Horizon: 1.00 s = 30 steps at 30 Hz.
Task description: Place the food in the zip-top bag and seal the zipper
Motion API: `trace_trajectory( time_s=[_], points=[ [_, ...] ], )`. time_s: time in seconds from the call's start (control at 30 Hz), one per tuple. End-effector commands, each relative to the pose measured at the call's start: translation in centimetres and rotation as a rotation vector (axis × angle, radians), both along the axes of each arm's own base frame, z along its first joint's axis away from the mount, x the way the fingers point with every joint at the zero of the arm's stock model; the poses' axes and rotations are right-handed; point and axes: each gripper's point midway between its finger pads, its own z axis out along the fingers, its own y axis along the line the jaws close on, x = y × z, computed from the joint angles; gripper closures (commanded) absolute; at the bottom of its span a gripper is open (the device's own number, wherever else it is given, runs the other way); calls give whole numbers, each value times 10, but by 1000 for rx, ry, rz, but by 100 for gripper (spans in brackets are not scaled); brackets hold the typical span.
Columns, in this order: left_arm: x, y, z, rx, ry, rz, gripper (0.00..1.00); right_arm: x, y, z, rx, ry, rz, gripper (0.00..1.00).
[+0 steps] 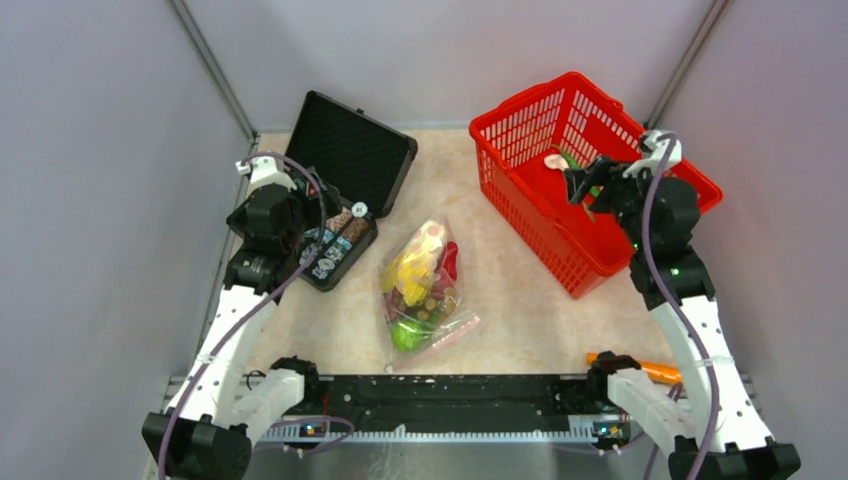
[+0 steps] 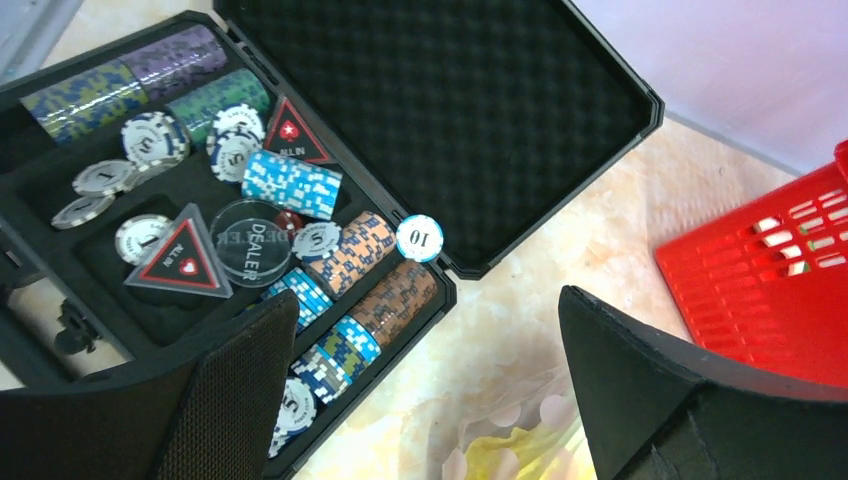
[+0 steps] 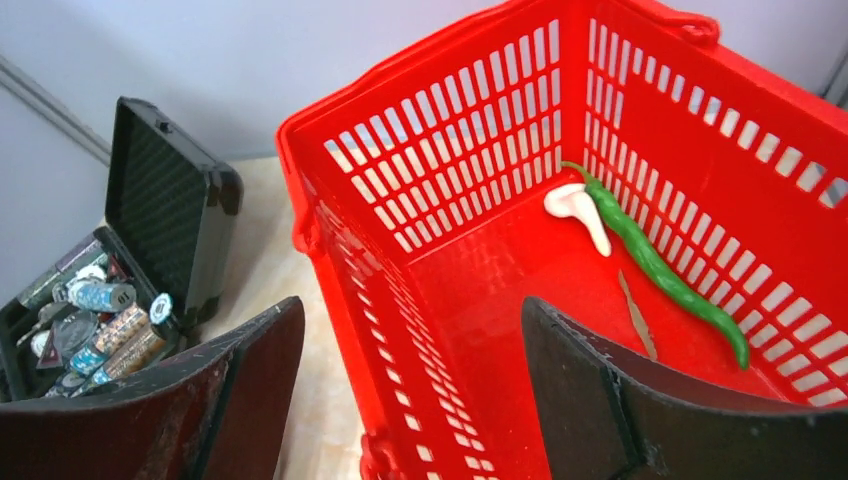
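Note:
The clear zip-top bag (image 1: 425,287) lies in the middle of the table with the food inside: a yellow leafy bunch (image 1: 414,265), a red piece (image 1: 450,262), a green fruit (image 1: 405,337) and brown bits. Its pale pink zipper (image 1: 446,337) runs along the near right edge; I cannot tell whether it is closed. A corner of the bag shows in the left wrist view (image 2: 520,440). My left gripper (image 1: 330,215) is open and empty above the black case (image 2: 330,150). My right gripper (image 1: 580,185) is open and empty above the red basket (image 1: 520,190).
The open black case (image 1: 345,165) holds poker chips (image 2: 350,290) at the back left. The red basket (image 3: 450,130) at the back right holds a green chili (image 3: 660,265) and a white piece (image 3: 578,208). An orange item (image 1: 655,370) lies by the right arm's base.

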Motion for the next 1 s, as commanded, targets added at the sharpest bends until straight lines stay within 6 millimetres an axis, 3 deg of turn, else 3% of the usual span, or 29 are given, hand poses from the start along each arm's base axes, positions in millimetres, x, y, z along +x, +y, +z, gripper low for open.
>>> trace_trajectory(
  time_s=[0.0,0.07,0.13,0.2,0.37,0.6,0.97],
  points=[
    [-11,21,35,-18,-114,112,1,-30,-3,-13,45,58,19,22],
    [-13,23,39,-10,-147,115,1,-38,-2,-26,91,64,17,21],
    [-14,24,41,4,-142,115,1,-43,3,-21,122,14,46,8],
    [-13,24,38,7,-128,116,1,-45,8,-16,129,-25,78,7],
    [-11,19,30,2,-119,94,1,-45,23,-23,96,1,174,6],
    [-9,22,29,16,-110,109,1,-58,51,-9,128,-96,355,5],
    [-10,26,35,26,-121,128,1,-53,47,-8,132,-86,324,4]
  ],
)
